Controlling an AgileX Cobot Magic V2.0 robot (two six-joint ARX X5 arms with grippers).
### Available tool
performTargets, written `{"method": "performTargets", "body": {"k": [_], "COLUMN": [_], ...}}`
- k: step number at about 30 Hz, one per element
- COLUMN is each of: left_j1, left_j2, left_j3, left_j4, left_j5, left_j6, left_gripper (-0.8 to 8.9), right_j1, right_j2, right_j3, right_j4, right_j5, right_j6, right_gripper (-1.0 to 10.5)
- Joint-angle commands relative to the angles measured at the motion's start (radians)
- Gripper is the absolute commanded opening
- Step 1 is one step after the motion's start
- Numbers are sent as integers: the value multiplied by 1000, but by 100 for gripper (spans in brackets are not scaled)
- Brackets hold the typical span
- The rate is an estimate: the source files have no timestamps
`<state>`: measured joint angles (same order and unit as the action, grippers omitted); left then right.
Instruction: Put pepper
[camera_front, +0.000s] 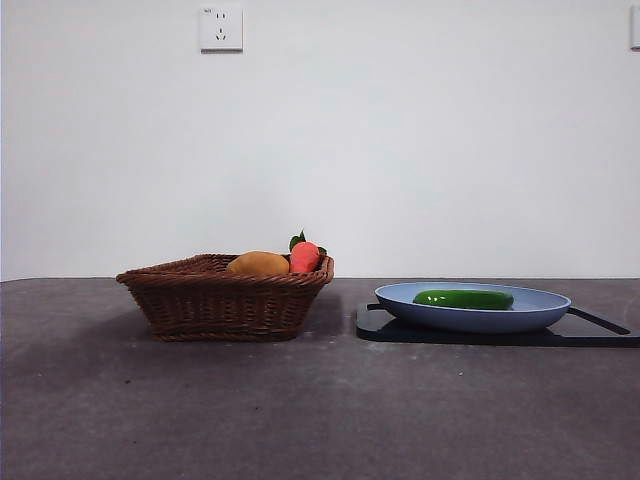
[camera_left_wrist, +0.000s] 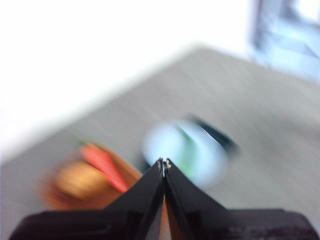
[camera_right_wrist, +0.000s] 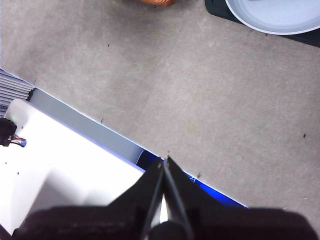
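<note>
1. Left gripper (camera_left_wrist: 164, 162): fingers (camera_left_wrist: 150, 187) pressed together, nothing between them. Its wrist picture is blurred; it looks down from well above the surface (camera_left_wrist: 280, 150) toward the basket (camera_left_wrist: 85, 187) and plate (camera_left_wrist: 185, 152).
2. Right gripper (camera_right_wrist: 165, 160): fingers (camera_right_wrist: 177, 192) together, empty. It hangs above the near edge of the surface, well apart from the basket and plate, which show only at the far margin of its wrist view. Judged to be waiting.
3. Neither arm shows in the front view, so both are high or off to the side, clear of the things.
4. Pepper (camera_front: 463, 299): lies flat along the middle of the plate (camera_front: 545, 312), untouched by either gripper. Lying lengthwise in the shallow dish, it should not roll off.
5. The plate rests on a black board (camera_front: 600, 330), just beside the basket (camera_front: 225, 300).
6. The basket holds a yellow-orange fruit (camera_front: 258, 264) and a small red item (camera_front: 304, 257) with green leaves, both against its far side. Its near part looks free, though the rim hides the floor.
7. Judgement: the pepper is probably meant for the basket; the grasp is not yet begun. The left gripper faces the things and seems the likelier to act; its fingers must part first.
8. Risk: glossy rounded skin may slip; gripping across the middle looks safest.
</note>
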<state>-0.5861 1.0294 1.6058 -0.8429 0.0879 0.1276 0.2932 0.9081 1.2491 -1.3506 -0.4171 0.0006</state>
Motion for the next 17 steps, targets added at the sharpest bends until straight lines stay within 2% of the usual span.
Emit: {"method": "performTargets", "body": {"k": [1,3,6,9,13,17], "left_j1": [121,236,334,418,514,564], "left_j2": [-91,-187,-302,-417,-541,-643], "left_j3": [-13,-94,-239,-417,-643,-842], "left_j4": [77,174,328,493,654,735], "left_j5": [-1,-2,-23,-84,-106,-107], "left_j6": [34,34,40,60,54,1], "left_gripper": [8,8,8,8,8,8], "right_j1": [3,3,3,3,3,3], "right_j2": [6,6,6,6,6,6], "right_j3": [17,17,17,17,17,17], "right_j4": [5,5,5,5,5,5], "right_j5": [2,1,1,1,2,1], "right_j6": [2,2,2,2,2,2], "right_gripper": [11,11,11,11,11,11]}}
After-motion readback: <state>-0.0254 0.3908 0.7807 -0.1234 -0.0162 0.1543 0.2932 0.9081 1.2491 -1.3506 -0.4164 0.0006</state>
